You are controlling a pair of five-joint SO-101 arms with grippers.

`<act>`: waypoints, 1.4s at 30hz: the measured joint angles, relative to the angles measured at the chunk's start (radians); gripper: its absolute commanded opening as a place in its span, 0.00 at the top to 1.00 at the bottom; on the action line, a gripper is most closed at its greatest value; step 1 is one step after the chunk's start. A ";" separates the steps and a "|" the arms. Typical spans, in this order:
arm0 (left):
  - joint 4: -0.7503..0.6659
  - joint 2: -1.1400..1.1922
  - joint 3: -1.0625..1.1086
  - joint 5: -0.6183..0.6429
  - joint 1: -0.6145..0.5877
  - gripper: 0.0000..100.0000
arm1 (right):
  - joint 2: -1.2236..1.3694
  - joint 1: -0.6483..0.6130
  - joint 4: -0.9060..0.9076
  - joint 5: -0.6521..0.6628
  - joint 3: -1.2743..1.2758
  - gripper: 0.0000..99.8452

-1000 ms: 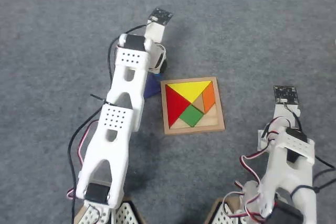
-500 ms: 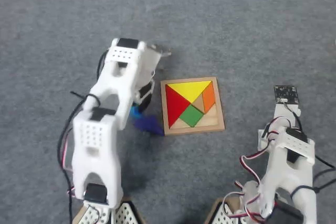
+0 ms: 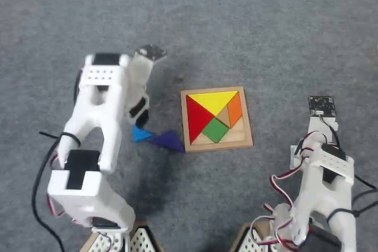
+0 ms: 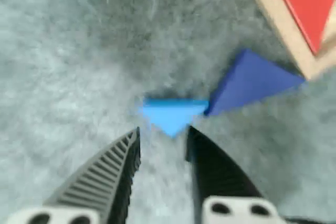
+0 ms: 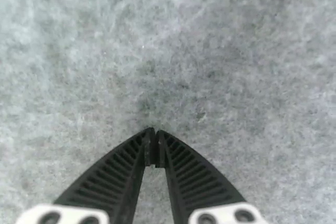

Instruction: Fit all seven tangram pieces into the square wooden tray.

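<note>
The square wooden tray lies mid-table and holds a yellow triangle, a red triangle, a green square and an orange piece. Bare wood shows along its near side. Just left of its near left corner, a dark blue triangle and a small light blue triangle lie on the carpet, touching. My left gripper is open just short of the light blue triangle, with nothing between its fingers. The dark blue triangle reaches the tray corner. My right gripper is shut over bare carpet.
Grey carpet covers the table. The left arm stretches along the left side, and the right arm sits folded at the near right, apart from the tray. Open carpet lies beyond the tray and to its right.
The left arm swung from the tray's far left corner leftward and toward the near side. Both blue triangles shifted with it and now lie uncovered. The right arm kept still.
</note>
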 measured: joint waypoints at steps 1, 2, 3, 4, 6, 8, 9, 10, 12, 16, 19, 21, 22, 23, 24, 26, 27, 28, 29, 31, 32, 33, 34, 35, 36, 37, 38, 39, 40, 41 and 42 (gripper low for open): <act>-0.051 0.000 0.048 0.000 -0.005 0.78 | 0.000 0.000 0.000 0.000 0.000 0.99; -0.100 0.000 0.091 0.000 -0.006 0.78 | 0.000 0.000 0.000 0.000 0.000 0.99; -0.143 0.005 0.126 -0.011 -0.006 0.78 | 0.000 0.000 0.000 0.000 0.000 0.99; -0.176 0.012 0.153 -0.021 -0.006 0.78 | 0.000 0.000 0.000 0.000 0.000 0.99; -0.232 0.012 0.187 -0.038 -0.005 0.78 | 0.000 0.000 0.000 0.000 0.000 0.99; -0.265 0.015 0.215 -0.054 -0.008 0.78 | 0.000 0.000 0.000 0.000 0.000 0.99; -0.278 0.015 0.226 -0.061 -0.006 0.78 | 0.000 0.000 0.000 0.000 0.000 0.99; -0.285 0.015 0.233 -0.069 -0.006 0.78 | 0.000 0.000 0.000 0.000 0.000 0.99; -0.293 0.014 0.238 -0.081 -0.006 0.78 | 0.000 0.000 0.000 0.000 0.000 0.99; -0.307 0.014 0.239 -0.089 -0.006 0.78 | 0.000 0.000 0.000 0.000 0.000 0.99; -0.336 0.014 0.241 -0.095 -0.006 0.78 | 0.000 0.000 -0.003 0.000 0.000 0.99; -0.336 0.014 0.232 -0.095 -0.006 0.78 | 0.000 0.000 -0.003 0.000 0.000 0.99; -0.338 0.014 0.224 -0.095 -0.003 0.78 | 0.000 0.000 -0.003 0.000 0.000 0.99; -0.338 0.015 0.218 -0.095 -0.002 0.78 | 0.000 0.000 -0.003 0.000 0.000 0.99; -0.338 0.015 0.209 -0.095 -0.002 0.78 | 0.000 0.000 -0.003 0.000 0.000 0.99; -0.345 0.020 0.187 -0.091 0.009 0.78 | 0.000 0.000 -0.003 0.000 0.000 0.99; -0.353 0.020 0.178 -0.091 0.015 0.78 | 0.000 0.000 -0.003 0.000 0.000 0.99; -0.358 0.021 0.169 -0.091 0.025 0.78 | 0.000 0.000 -0.003 0.000 0.000 0.99; -0.361 0.021 0.160 -0.091 0.034 0.78 | 0.000 0.000 -0.003 0.000 0.000 0.99; -0.365 0.026 0.150 -0.091 0.049 0.78 | 0.000 0.000 -0.003 0.000 0.000 0.99; -0.365 0.037 0.144 -0.091 0.055 0.78 | 0.000 0.000 -0.003 0.000 0.000 0.99; -0.365 0.054 0.138 -0.091 0.058 0.78 | 0.000 0.000 -0.003 0.000 0.000 0.99; -0.365 0.075 0.129 -0.091 0.060 0.78 | 0.000 0.000 -0.003 0.000 0.000 0.99; -0.365 0.095 0.115 -0.094 0.060 0.78 | 0.000 0.000 -0.003 0.000 0.000 0.99; -0.361 0.114 0.097 -0.095 0.060 0.78 | 0.000 0.000 -0.003 0.000 0.000 0.99; -0.345 0.132 0.072 -0.095 0.060 0.79 | 0.000 0.000 -0.003 0.000 0.000 0.99; -0.319 0.153 0.041 -0.095 0.060 0.80 | 0.000 0.000 -0.003 0.000 0.000 0.99; -0.288 0.175 0.011 -0.095 0.057 0.82 | 0.000 0.000 -0.003 0.000 0.000 0.99; -0.264 0.193 -0.017 -0.091 0.055 0.84 | 0.000 0.000 -0.003 0.000 0.000 0.99; -0.245 0.209 -0.035 -0.089 0.055 0.86 | 0.000 0.000 -0.003 0.000 0.000 0.99; -0.233 0.216 -0.044 -0.089 0.057 0.88 | 0.000 0.000 -0.003 0.000 0.000 0.99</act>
